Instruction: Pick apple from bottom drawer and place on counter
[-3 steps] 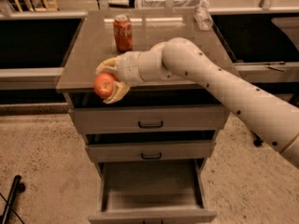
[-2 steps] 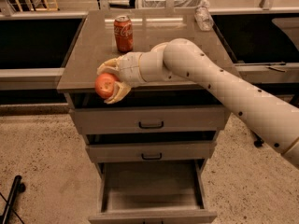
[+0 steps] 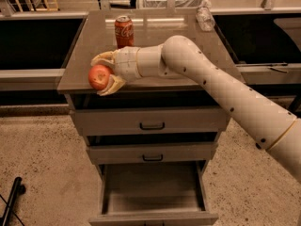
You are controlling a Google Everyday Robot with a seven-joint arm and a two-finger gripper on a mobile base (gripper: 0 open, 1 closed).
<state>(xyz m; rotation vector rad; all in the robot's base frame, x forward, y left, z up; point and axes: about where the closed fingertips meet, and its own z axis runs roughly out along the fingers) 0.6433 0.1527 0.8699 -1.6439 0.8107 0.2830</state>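
Note:
The apple [image 3: 99, 76] is red-orange and sits between the two yellowish fingers [image 3: 111, 85] of my gripper [image 3: 102, 73]. The gripper is shut on it over the front left part of the counter [image 3: 160, 36], close above the surface; I cannot tell whether the apple touches it. My white arm reaches in from the lower right. The bottom drawer [image 3: 153, 188] stands pulled open below, and its inside shows nothing in it.
A red soda can [image 3: 124, 31] stands on the counter behind the gripper. A clear plastic bottle [image 3: 205, 18] lies at the counter's back right. The two upper drawers [image 3: 151, 125] are closed. A dark object [image 3: 10, 204] lies on the floor at lower left.
The gripper with the apple has shifted very slightly; otherwise nothing has visibly changed.

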